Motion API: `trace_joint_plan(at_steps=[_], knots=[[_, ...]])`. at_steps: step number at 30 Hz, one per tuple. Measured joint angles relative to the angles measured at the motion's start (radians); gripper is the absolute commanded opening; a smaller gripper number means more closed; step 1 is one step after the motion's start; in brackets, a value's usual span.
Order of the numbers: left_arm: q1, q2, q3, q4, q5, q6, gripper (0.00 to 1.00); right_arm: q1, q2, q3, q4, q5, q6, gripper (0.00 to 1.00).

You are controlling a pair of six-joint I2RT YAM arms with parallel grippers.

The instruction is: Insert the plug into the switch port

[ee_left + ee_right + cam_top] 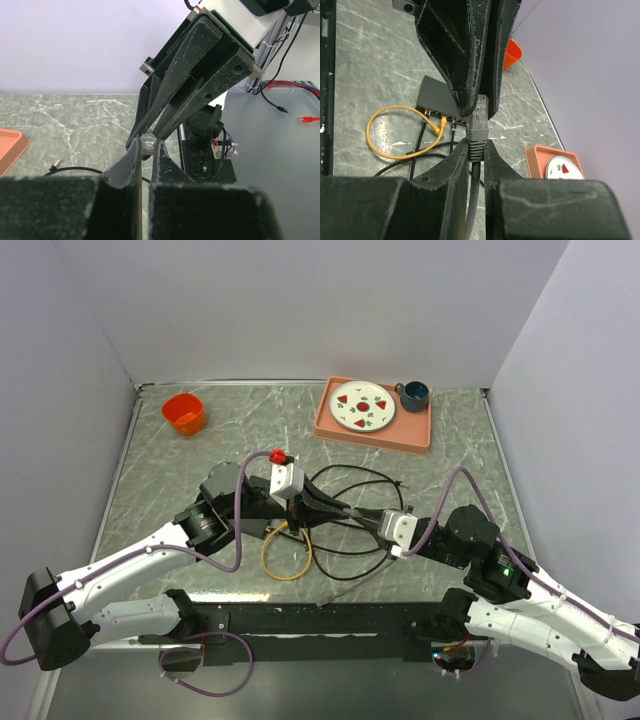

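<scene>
Just this side of the switch (pixel 436 94), up off the table (pixel 365 75), the right jaws are clamped on the plug (pixel 481 106) by its grey boot, so it lies about level with the clear tip free. And the left jaws pinch that tip from the switch's side: a hand-over for a better angle, I reckon. Below, the flat black switch shows its port row, a yellow cable (pixel 439 128) plugged in. The plug's not yet seated.

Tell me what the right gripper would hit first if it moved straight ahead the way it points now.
The left gripper: its closed fingers stand directly ahead, tip to tip with the right gripper, both pinching the plug. The black switch seems to lie below that line.
</scene>
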Motion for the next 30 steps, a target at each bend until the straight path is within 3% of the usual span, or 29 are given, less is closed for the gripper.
trace_joint_plan(at_steps=[1,3,4,5,7,8,11,15,19,21,24,27,30], knots=[[0.000,0.000,0.000,0.000,0.000,0.001,0.01,0.000,0.000,0.000,0.000,0.000,0.000,0.04],[-0.001,-0.002,0.000,-0.001,-0.003,0.003,0.01,0.000,0.000,0.000,-0.002,-0.003,0.000,0.22],[-0.002,-0.003,0.000,-0.002,-0.005,0.009,0.01,0.000,0.000,0.000,-0.003,-0.006,-0.002,0.33],[-0.003,-0.007,0.000,-0.008,-0.006,0.014,0.01,0.000,0.000,0.001,-0.004,-0.011,-0.003,0.52],[-0.006,-0.015,0.000,-0.018,-0.012,0.028,0.01,0.000,0.003,0.004,-0.015,-0.034,-0.003,0.58],[-0.008,-0.021,0.000,-0.021,-0.014,0.039,0.01,0.000,0.005,0.006,-0.023,-0.049,-0.009,0.70],[-0.008,-0.042,0.000,-0.046,-0.020,0.078,0.01,0.001,0.019,0.024,-0.066,-0.081,-0.016,0.83],[-0.008,-0.066,0.000,-0.085,-0.021,0.153,0.01,0.002,0.044,0.057,-0.120,-0.122,-0.021,0.82],[-0.009,-0.070,-0.001,-0.131,-0.017,0.221,0.01,0.002,0.053,0.081,-0.146,-0.149,-0.018,0.65],[-0.010,-0.070,-0.006,-0.146,-0.017,0.245,0.01,0.002,0.052,0.082,-0.147,-0.159,-0.015,0.63],[-0.016,-0.070,-0.018,-0.160,-0.014,0.270,0.01,0.002,0.047,0.082,-0.150,-0.164,-0.011,0.49],[-0.024,-0.071,-0.025,-0.167,-0.013,0.279,0.01,0.002,0.045,0.082,-0.150,-0.162,-0.003,0.47],[-0.031,-0.070,-0.027,-0.169,-0.013,0.285,0.01,0.002,0.048,0.082,-0.149,-0.163,0.001,0.38]])
